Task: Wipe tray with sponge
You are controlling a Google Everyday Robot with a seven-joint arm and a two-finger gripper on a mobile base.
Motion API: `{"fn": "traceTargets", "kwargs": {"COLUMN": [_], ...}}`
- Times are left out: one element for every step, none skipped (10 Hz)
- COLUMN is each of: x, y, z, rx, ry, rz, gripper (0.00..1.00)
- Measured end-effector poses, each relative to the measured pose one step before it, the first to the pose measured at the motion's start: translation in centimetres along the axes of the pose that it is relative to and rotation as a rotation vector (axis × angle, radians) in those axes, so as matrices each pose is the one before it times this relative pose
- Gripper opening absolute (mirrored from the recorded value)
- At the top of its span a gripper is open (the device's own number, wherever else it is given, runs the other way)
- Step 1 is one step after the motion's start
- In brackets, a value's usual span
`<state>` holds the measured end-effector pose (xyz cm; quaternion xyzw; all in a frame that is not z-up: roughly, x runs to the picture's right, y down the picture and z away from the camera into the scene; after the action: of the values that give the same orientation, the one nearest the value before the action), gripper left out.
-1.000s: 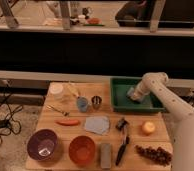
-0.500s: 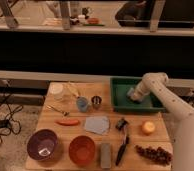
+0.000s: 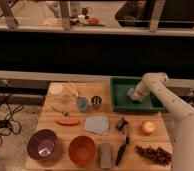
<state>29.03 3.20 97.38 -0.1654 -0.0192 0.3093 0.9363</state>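
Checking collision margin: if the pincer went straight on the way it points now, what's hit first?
The pincer is low over the tray, pointing down and leftward in the image. It would probably meet the tray's green floor first, though depth is hard to judge.

Wooden table (image 3: 140, 115), dark wall (image 3: 90, 52), floor cables (image 3: 5, 121) left; jaws over table's right rear.

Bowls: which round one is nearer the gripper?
The round orange bowl; the purple bowl sits farther left. The gripper is in the dark green tray.
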Motion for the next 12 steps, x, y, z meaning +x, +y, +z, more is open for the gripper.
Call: {"fn": "traceTargets", "kwargs": {"x": [-0.050,0.000,0.032,0.029,0.001,0.025,-0.001,0.008,0.030,-0.014,0.002,0.003], "y": [0.008,0.000,-0.007,-0.004,-0.005,-0.007,-0.001,-0.001,-0.007,0.004,-0.003,-0.003], "z": [0.006,0.001,-0.008,-0.003,-0.005,-0.007,-0.002,-0.001,-0.008,0.004,-0.002,-0.002], "rx": [-0.00011,0.00000,0.00009,0.00003,0.00010,0.00010,0.00002,0.00000,0.00013,-0.00007,0.00007,0.00002], "ry": [-0.00017,0.00002,0.00013,0.00011,-0.00003,0.00013,-0.00003,0.00002,0.00014,-0.00009,0.00000,0.00003], "rz": [-0.00057,-0.00001,0.00035,0.00042,-0.00001,0.00024,0.00001,0.00009,0.00034,-0.00013,0.00003,0.00005], "gripper": [0.04,0.04,0.04,0.04,0.04,0.04,0.02,0.00,0.00,0.05,0.12,0.24]}}
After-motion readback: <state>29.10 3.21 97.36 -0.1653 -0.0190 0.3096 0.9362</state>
